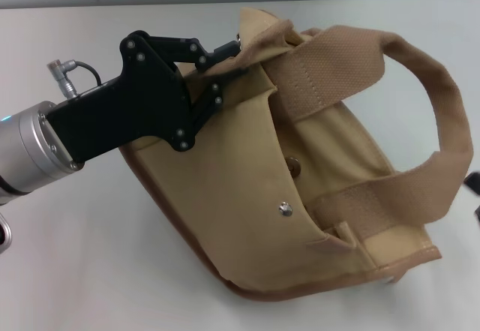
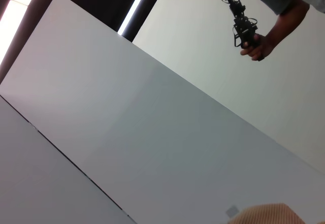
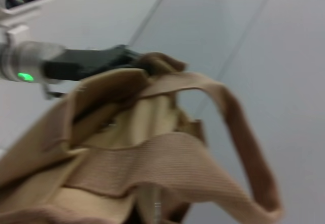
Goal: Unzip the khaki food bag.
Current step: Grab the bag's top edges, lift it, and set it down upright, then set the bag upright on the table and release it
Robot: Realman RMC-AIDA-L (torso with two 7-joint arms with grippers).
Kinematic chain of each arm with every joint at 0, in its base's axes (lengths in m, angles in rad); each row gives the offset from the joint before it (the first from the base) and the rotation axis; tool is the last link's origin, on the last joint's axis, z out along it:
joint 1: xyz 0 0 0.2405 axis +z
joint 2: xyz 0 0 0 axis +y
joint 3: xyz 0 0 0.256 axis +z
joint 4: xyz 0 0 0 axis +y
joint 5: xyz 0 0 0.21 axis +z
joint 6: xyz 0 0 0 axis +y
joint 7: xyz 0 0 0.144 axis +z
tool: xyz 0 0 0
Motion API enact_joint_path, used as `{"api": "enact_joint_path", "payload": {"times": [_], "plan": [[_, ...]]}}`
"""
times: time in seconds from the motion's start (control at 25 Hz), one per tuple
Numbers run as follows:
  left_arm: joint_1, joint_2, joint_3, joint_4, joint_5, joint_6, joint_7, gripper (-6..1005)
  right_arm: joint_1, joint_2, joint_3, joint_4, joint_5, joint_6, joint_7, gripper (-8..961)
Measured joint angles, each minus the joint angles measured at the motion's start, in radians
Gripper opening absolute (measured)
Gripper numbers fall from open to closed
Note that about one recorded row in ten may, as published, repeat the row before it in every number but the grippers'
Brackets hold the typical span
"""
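Note:
The khaki food bag (image 1: 247, 203) lies tipped on the white table (image 1: 75, 271), pocket side up, with its brown bottom trim (image 1: 187, 250) toward me. One wide handle (image 1: 427, 91) arches to the right. My left gripper (image 1: 227, 56) is shut on the fabric at the bag's top end, holding that corner up. In the right wrist view the bag (image 3: 127, 132) fills the lower left of the picture, with the left gripper (image 3: 96, 64) behind it. A tan corner of the bag (image 2: 269, 215) shows in the left wrist view. My right gripper (image 1: 475, 196) is only dark tips at the right edge. The zipper is hidden.
The pocket carries a silver snap (image 1: 285, 209) and a brown one (image 1: 294, 167). A person's hand (image 2: 254, 43) holds a black device against the far wall. White table surface surrounds the bag on all sides.

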Motion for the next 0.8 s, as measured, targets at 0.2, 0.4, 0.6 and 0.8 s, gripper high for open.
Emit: {"api": "enact_joint_path", "payload": {"times": [0.2, 0.4, 0.6, 0.8], "plan": [[0.001, 0.000, 0.000, 0.000, 0.000, 0.004, 0.000, 78, 0.022, -0.002, 0.064, 0.016, 0.000, -0.012, 0.074, 69], [0.001, 0.000, 0.000, 0.000, 0.000, 0.004, 0.000, 78, 0.049, -0.029, 0.092, 0.001, -0.010, 0.037, 0.275, 124], [0.001, 0.000, -0.002, 0.000, -0.001, 0.005, 0.000, 78, 0.065, -0.053, 0.097, -0.011, -0.113, 0.113, 0.308, 338], [0.000, 0.000, -0.003, 0.000, -0.001, 0.005, -0.002, 77, 0.079, -0.047, 0.098, -0.045, -0.224, 0.141, 0.338, 540]]}}
